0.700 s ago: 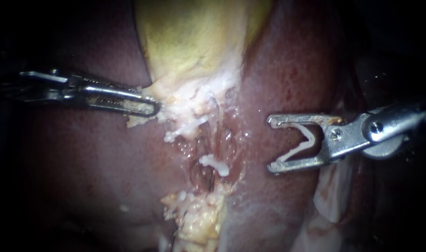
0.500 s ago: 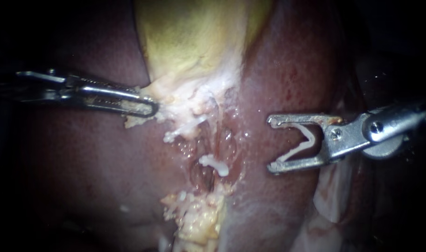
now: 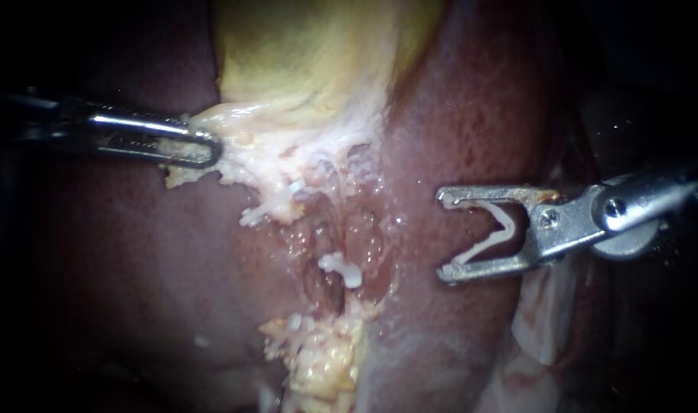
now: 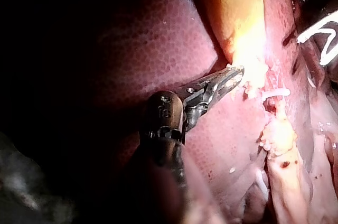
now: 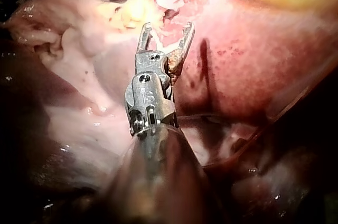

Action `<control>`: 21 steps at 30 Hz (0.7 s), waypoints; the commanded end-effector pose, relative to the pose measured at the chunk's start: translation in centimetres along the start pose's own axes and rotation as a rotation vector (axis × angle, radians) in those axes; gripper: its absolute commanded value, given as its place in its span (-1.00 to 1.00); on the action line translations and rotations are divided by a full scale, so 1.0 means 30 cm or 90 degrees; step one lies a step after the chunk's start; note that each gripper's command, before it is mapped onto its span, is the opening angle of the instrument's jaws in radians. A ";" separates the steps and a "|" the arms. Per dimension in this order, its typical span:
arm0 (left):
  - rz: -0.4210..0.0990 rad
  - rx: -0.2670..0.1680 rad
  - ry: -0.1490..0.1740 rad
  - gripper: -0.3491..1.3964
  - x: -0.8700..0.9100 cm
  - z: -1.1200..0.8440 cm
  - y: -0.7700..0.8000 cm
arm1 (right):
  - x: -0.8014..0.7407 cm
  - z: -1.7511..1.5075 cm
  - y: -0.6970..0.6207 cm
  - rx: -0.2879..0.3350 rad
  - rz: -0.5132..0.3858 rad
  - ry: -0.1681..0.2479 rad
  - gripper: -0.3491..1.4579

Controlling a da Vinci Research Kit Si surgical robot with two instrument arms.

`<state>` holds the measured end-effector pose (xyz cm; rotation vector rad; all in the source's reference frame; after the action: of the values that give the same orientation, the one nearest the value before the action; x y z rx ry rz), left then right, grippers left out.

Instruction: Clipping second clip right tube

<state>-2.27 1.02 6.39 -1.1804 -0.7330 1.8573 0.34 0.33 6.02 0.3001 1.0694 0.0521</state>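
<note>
Surgical bench setting. Evidence: dark red liver and yellow gallbladder lit at close range, darkness all round; slim steel left instrument and right instrument at the tissue, the latter carrying a white clip

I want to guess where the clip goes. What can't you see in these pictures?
- Endoscope view: which strand is the right tube; whitish tissue held by the left instrument blurs them together.
- Endoscope view: what the tiny placed clip sits on; too small.
- Left wrist view: the right instrument; the edge cuts it off, only its loaded clip shows.
</note>
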 end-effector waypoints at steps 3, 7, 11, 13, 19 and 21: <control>0.000 0.000 0.000 -1.00 0.0000 0.0000 -0.0001 | 0.0000 0.002 -0.0003 0.010 0.037 0.003 -0.07; 0.000 0.000 0.000 -1.00 0.0000 0.0000 -0.0002 | -0.0009 0.006 -0.0003 0.009 0.115 0.001 -0.10; 0.000 0.000 0.000 -1.00 0.0000 0.0000 -0.0002 | -0.0030 0.012 0.0000 0.008 0.180 0.005 -0.11; 0.000 0.000 0.000 -1.00 0.0000 0.0000 -0.0002 | -0.0045 0.015 0.0002 0.010 0.205 0.007 -0.11; 0.000 0.000 0.000 -1.00 0.0000 0.0000 -0.0002 | -0.0083 0.024 0.0011 0.014 0.266 0.025 -0.11; 0.000 0.000 0.000 -1.00 0.0000 0.0000 -0.0002 | -0.0092 0.028 0.0019 0.011 0.288 0.032 -0.11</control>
<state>-2.26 1.02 6.39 -1.1806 -0.7325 1.8578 0.96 0.15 6.67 0.5603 1.0361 0.4692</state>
